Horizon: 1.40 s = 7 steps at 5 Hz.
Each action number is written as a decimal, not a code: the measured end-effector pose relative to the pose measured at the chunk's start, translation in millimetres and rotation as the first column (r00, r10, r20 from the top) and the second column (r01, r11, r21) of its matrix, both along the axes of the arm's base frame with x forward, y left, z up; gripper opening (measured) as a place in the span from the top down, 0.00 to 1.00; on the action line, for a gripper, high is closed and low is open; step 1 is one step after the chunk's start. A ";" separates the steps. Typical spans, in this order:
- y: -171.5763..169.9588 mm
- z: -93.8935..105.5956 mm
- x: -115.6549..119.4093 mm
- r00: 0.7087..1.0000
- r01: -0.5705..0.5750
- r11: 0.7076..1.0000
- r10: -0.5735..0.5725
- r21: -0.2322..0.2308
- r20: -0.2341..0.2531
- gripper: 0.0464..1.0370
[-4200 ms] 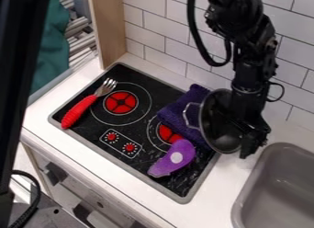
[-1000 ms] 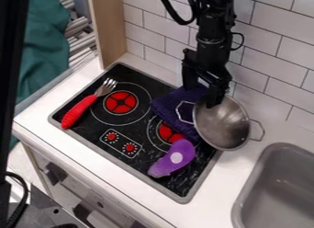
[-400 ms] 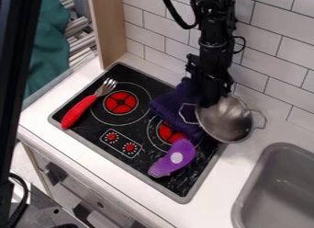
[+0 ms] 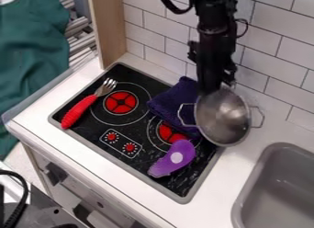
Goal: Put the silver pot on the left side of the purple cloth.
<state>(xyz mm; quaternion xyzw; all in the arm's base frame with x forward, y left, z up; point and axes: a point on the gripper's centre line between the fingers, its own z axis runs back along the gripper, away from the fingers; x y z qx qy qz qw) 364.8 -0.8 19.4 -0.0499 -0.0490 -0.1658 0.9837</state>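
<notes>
You're holding the silver pot (image 4: 222, 123) by its wall-side rim: the gripper (image 4: 215, 88) looks clenched on it, judging by the pot's tilt, though the contact itself is hidden. Pot is over the cooktop's (image 4: 147, 180) back right corner, right of the purple cloth (image 4: 171, 103), its near handle overlapping the cloth in view. Step in hand is the carry to the cloth's left. Get enough height that the low side and handle clear the cloth, otherwise you'll likely drag it. Go parallel to the cooktop's back edge, toward the left rear burner (image 4: 120, 103). Stop short of the red-handled fork (image 4: 89, 103) and don't swing over the purple toy (image 4: 173, 159) near the front. Level the pot before lowering, set the base down flat, then let go; a rim grip could let it pivot. Orientation: open mouth tips toward the camera, not straight up. Long axis is handle to handle, roughly left-right in view, diagonal to the cooktop edges; one handle points over the cloth, the other toward the counter on the sink (image 4: 245, 199) side.
</notes>
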 end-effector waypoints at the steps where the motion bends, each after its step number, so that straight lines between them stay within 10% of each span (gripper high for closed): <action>1: 14.6 20.2 -3.3 0.998 -0.033 0.999 0.034 -0.021 0.055 0.99; 7: 179.4 28.4 -11.5 0.929 -0.352 0.931 0.360 -0.100 0.086 0.99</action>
